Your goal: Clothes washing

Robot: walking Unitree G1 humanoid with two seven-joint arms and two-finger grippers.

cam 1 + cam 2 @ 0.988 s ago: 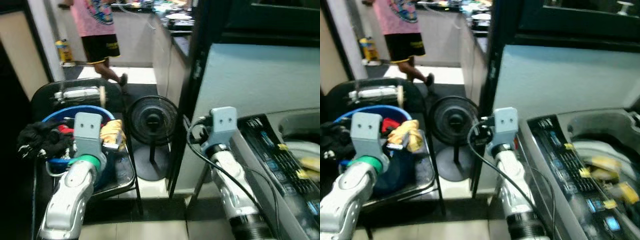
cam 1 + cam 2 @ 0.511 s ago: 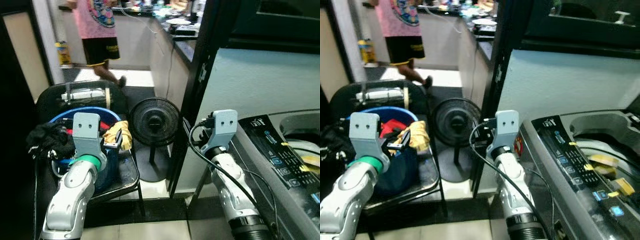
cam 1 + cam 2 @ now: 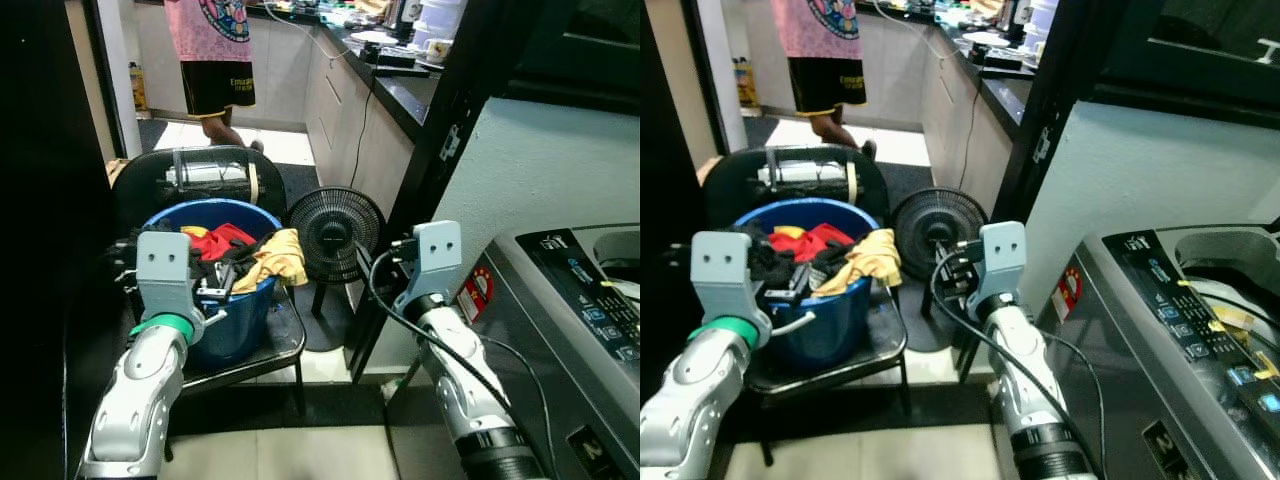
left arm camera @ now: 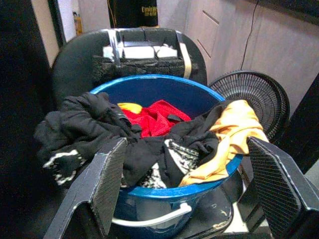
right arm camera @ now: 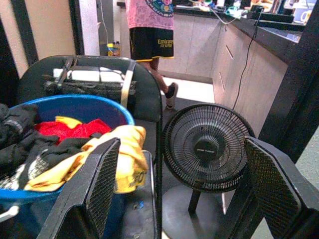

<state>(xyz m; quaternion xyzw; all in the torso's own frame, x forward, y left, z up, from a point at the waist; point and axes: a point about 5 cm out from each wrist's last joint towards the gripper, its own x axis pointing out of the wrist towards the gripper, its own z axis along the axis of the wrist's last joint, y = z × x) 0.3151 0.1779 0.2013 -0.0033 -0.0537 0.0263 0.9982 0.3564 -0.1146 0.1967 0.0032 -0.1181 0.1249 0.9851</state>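
A blue bucket point(image 3: 240, 325) stands on a black chair point(image 3: 255, 362), heaped with clothes: a yellow garment point(image 3: 280, 257) over the rim, a red one point(image 3: 215, 240) and black ones point(image 4: 84, 129). My left gripper point(image 4: 187, 144) is held just in front of the bucket, open, fingers point(image 4: 107, 184) spread wide with nothing between them. My right gripper point(image 5: 182, 144) is also open and empty, raised between the bucket and the washing machine point(image 3: 575, 300), facing the chair and fan. The washing machine's control panel point(image 3: 1200, 320) lies at my right.
A black floor fan point(image 3: 335, 235) stands right of the chair. A black post point(image 3: 440, 170) and kitchen counter point(image 3: 400, 70) rise behind it. A person point(image 3: 220, 50) in a pink shirt stands at the far end of the tiled floor. A dark wall edges the left.
The whole view has swung left and steadied: the bucket and chair sit nearer the middle, the washer has slid toward the right edge. Both grippers keep their raised, open pose.
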